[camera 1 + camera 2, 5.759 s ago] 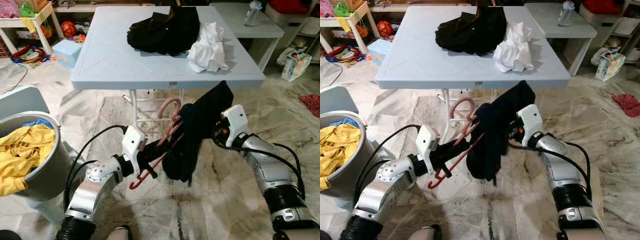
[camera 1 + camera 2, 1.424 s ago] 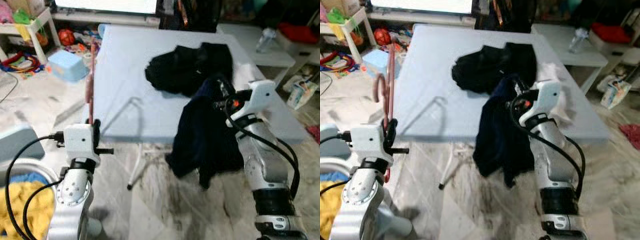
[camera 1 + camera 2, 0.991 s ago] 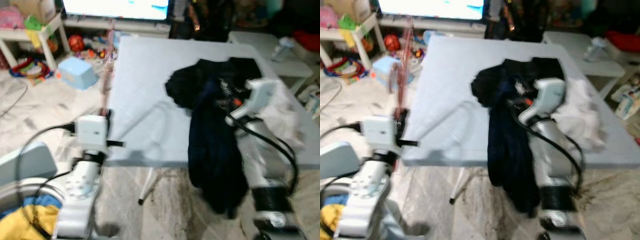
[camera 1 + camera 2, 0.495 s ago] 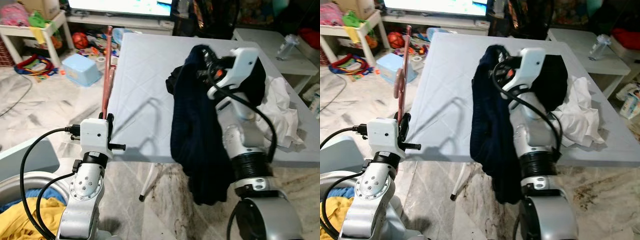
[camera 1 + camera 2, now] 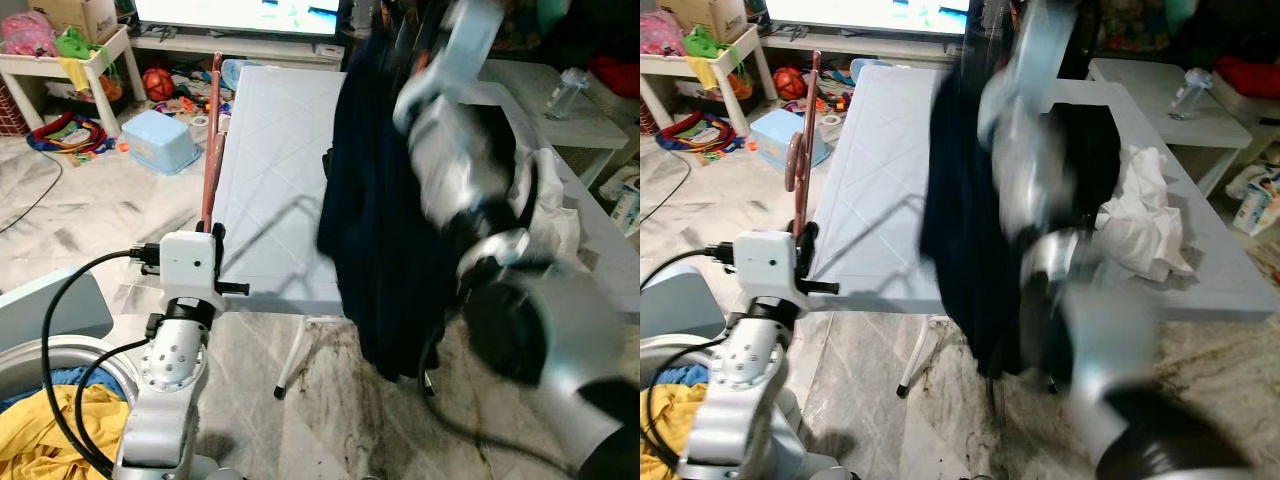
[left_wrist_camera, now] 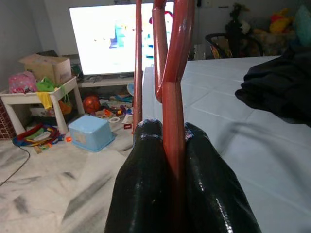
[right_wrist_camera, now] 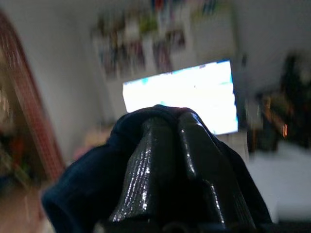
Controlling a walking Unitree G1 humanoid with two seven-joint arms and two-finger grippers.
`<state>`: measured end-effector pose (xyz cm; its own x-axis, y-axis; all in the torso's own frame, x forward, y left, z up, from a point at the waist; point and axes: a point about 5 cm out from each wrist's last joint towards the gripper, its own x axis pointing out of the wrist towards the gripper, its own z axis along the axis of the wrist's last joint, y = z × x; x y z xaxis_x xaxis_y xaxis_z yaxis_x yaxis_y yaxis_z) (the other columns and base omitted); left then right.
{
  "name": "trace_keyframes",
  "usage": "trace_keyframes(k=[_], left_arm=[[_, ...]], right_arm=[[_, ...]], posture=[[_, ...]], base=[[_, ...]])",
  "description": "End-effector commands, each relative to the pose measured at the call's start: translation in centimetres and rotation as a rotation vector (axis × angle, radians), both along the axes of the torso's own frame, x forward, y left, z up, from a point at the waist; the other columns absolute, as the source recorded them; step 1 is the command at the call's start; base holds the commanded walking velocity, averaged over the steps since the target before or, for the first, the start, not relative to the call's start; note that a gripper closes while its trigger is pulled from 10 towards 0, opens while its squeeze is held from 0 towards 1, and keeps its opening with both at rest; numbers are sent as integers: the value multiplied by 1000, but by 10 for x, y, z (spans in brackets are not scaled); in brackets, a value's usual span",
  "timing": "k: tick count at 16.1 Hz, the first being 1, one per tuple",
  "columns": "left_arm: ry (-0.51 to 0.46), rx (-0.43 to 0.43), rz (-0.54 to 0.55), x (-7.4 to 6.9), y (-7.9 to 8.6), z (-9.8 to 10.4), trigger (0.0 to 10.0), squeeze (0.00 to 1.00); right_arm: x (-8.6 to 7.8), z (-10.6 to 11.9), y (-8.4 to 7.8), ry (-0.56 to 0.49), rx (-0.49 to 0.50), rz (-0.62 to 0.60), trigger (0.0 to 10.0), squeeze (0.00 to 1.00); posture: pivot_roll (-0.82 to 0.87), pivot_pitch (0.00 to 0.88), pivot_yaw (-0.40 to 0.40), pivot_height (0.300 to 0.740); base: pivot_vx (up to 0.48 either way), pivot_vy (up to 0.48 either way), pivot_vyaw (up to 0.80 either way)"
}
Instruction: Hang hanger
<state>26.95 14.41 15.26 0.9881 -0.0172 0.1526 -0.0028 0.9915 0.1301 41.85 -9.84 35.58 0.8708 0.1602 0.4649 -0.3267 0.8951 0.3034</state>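
holding hanger (image 5: 211,130) upright beside left edge of table (image 5: 270,180): left gripper (image 6: 167,141), fingers pinched tight on red shaft, hook end up, likely kept clear for loading. right gripper (image 7: 167,131) raised high, blurred, fingers closed on fold of dark garment (image 5: 375,200); cloth hangs over table, lower end past front edge, probably being swung out to be laid on tabletop. more clothes (image 5: 1140,215) heaped on tabletop. laundry basket (image 5: 40,440) low at left.
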Motion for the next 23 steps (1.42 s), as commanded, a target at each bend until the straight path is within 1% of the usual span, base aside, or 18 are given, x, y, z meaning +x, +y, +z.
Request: trace_keyframes(k=[1, 2, 3, 4, 5, 7, 8, 9, 10, 11, 12, 14, 15, 16, 17, 19, 21, 23], left_arm=[[-5, 2, -2, -1, -3, 0, 10000, 0], [-7, -2, 2, -4, -4, 0, 10000, 0], [-7, -6, 13, -7, -3, 0, 10000, 0], [-8, -4, 22, -8, -2, 0, 10000, 0], [-11, -4, 27, -8, -2, 0, 10000, 0], [-14, -3, 34, -8, -1, 0, 10000, 0], [-11, -4, 27, -8, -2, -1, 10000, 0], [-6, -6, 13, -8, -4, -2, 10000, 0], [-4, -6, 7, -8, -5, -1, 10000, 0], [-2, -5, 5, -8, -5, -2, 10000, 0], [4, -7, 1, -8, -6, -3, 10000, 0], [16, -10, -11, -8, -7, -5, 10000, 0], [24, -14, -32, -10, -11, -7, 10000, 0], [26, -15, -42, -10, -13, -7, 10000, 0], [25, -19, -52, -10, -15, -7, 10000, 0], [29, -17, -47, -12, -15, -9, 10000, 0], [42, -17, -46, -15, -15, -12, 10000, 0], [49, -11, -48, -17, -15, -14, 10000, 0]], right_arm=[[0, 9, -10, -12, 55, -42, 0, 0], [-3, 34, -14, -58, 106, -56, 0, 0], [-7, 50, -16, -103, 124, -58, 0, 0], [-9, 57, -17, -127, 120, -65, 0, 0], [-9, 57, -18, -133, 107, -74, 0, 0], [1, 13, -14, -38, -38, -92, 0, 0], [5, -16, -11, 37, -158, -102, 10000, 0], [8, -58, -10, 161, -324, -114, 10000, 0], [8, -85, -15, 228, -402, -107, 10000, 0], [6, -100, -20, 262, -443, -92, 10000, 1000], [3, -121, -29, 296, -513, -61, 10000, 1000], [0, -137, -46, 317, -618, -85, 10000, 1000], [-5, -141, -54, 252, -756, -60, 10000, 1000], [-7, -145, -60, 248, -772, -25, 10000, 1000], [-10, -150, -71, 272, -724, -9, 10000, 1000], [-16, -163, -91, 319, -548, -44, 10000, 1000], [-21, -173, -97, 328, -423, -104, 10000, 1000], [-27, -184, -98, 320, -359, -144, 10000, 1000]], posture=[[188, 17, -126, 740], [204, 16, -135, 740], [211, 19, -141, 740], [216, 22, -147, 740], [216, 22, -147, 740], [208, 31, -144, 740], [202, 39, -137, 740], [199, 41, -133, 740], [195, 46, -128, 740], [193, 49, -124, 740], [184, 53, -118, 740], [165, 59, -107, 740], [155, 62, -106, 740], [153, 61, -108, 740], [147, 63, -112, 740], [142, 66, -119, 740], [141, 74, -119, 740], [135, 78, -116, 740]], base=[[0, 0, 0], [0, 0, 0], [0, 0, 0], [0, 0, 0], [0, 0, 0], [0, 0, 0], [0, 0, 0], [0, 0, 0], [0, 0, 0], [0, 0, 0], [0, 0, 0], [0, 0, 0], [0, 0, 0], [0, 0, 0], [0, 0, 0], [0, 0, 0], [0, 0, 0], [0, 0, 0]])
